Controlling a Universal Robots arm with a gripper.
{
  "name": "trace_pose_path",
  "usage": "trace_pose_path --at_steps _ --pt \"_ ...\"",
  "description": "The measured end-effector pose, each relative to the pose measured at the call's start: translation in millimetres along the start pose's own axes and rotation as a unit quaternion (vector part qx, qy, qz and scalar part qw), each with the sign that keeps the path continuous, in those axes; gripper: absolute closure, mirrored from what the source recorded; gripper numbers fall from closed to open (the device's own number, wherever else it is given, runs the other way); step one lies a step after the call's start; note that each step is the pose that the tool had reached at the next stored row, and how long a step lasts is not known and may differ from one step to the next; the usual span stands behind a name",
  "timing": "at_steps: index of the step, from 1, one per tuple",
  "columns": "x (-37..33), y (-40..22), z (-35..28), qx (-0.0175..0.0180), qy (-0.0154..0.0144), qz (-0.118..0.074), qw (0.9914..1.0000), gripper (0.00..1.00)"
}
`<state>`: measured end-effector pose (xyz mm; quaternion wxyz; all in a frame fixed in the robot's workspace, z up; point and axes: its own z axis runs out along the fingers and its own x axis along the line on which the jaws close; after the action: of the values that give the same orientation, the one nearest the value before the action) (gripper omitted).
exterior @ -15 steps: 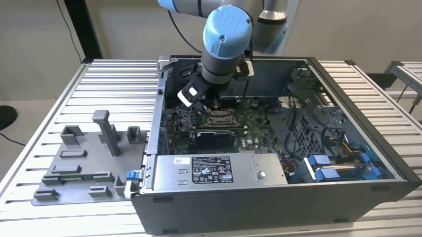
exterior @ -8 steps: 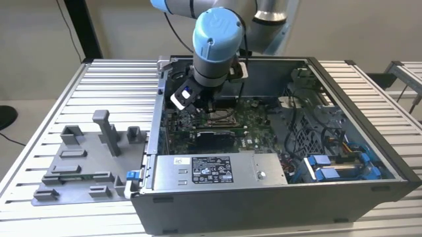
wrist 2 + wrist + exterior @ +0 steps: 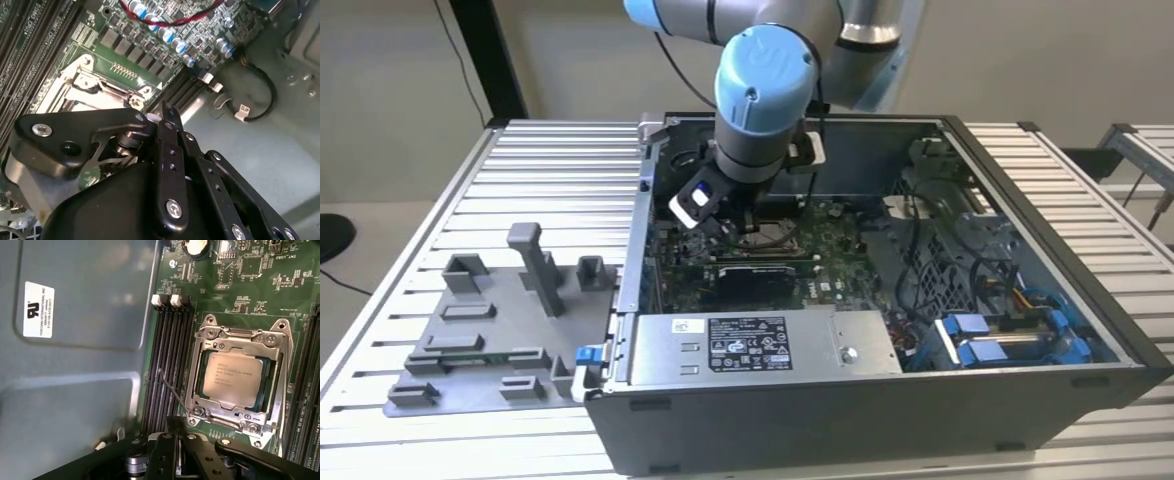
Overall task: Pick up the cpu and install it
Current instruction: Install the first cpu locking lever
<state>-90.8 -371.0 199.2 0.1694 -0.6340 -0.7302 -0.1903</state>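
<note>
First wrist view: cpu (image 3: 232,379) lying flat and square inside the metal-framed socket (image 3: 207,337) on the motherboard, silvery top up, frame closed around its edges. Seated, by the look of it, with nothing resting on top.

Gripper (image 3: 170,426) poised just beside one corner of the socket, on the side of the memory slots (image 3: 167,355), close to the thin wire lever (image 3: 167,390). Fingers drawn together, clamped on nothing, as also seen in the second wrist view (image 3: 165,107). Chip near the fingertips but apart from them, untouched.

Exterior view: arm reaching down into the open computer case (image 3: 1041,200), gripper (image 3: 744,228) low over the board.

Judged as the closing stage of the install, with work centred on the socket rather than the chip. Best handled with slow, straight motion, keeping the tips off the bare metal top and clear of the slots alongside. Any sideways scrape near the frame likely to disturb the seated chip.
</note>
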Motion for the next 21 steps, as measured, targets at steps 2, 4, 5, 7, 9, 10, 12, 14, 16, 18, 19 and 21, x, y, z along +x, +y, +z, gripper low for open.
trace_pose_path --at_steps 2,4,5,7,9,10,12,14,16,18,19,21 --pt "-0.5 1.5 0.4 0.0000 0.0002 0.000 1.00000 1.00" --pt "-0.9 3.0 0.7 0.0000 0.0005 0.000 1.00000 1.00" --pt "-1.1 3.8 0.9 -0.0001 0.0007 0.000 1.00000 1.00" --pt "-1.6 5.7 1.2 -0.0002 0.0011 0.000 1.00000 1.00" --pt "-2.0 7.8 1.5 -0.0003 0.0015 0.000 1.00000 1.00" --pt "-2.2 8.8 1.5 -0.0002 0.0017 0.000 1.00000 1.00" --pt "-2.6 11.0 1.7 -0.0003 0.0018 0.000 1.00000 1.00" --pt "-3.1 13.4 1.9 -0.0003 0.0020 0.000 1.00000 1.00" --pt "-3.5 15.6 2.1 -0.0003 0.0021 0.000 1.00000 1.00" --pt "-3.9 17.7 2.3 -0.0003 0.0021 0.000 1.00000 1.00" --pt "-4.1 18.7 2.5 -0.0003 0.0021 0.000 1.00000 1.00" --pt "-4.5 20.7 2.7 -0.0003 0.0021 0.000 1.00000 1.00"
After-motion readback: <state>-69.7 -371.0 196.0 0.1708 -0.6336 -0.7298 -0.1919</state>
